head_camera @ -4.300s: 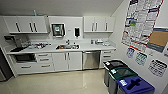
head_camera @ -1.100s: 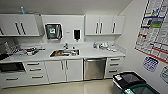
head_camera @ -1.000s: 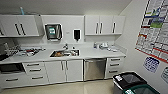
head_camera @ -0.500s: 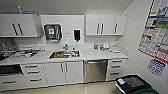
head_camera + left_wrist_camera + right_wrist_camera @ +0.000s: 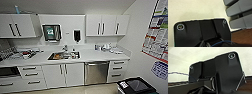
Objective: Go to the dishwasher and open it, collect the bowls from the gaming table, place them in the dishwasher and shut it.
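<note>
The dishwasher [image 5: 96, 72] sits shut at lower centre under the worktop [image 5: 100, 55], squarely ahead for opening; whether either claw is open, I cannot tell.

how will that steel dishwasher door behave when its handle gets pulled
The dishwasher front looks like rigid brushed steel, so probably stiff, not flexing. Its bar handle runs along the top edge, suggesting it swings down. The smooth metal may be slippery to grip.

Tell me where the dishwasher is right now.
In the head view the dishwasher sits shut under the counter, right of centre, between the white cabinet doors and the drawers.
</note>
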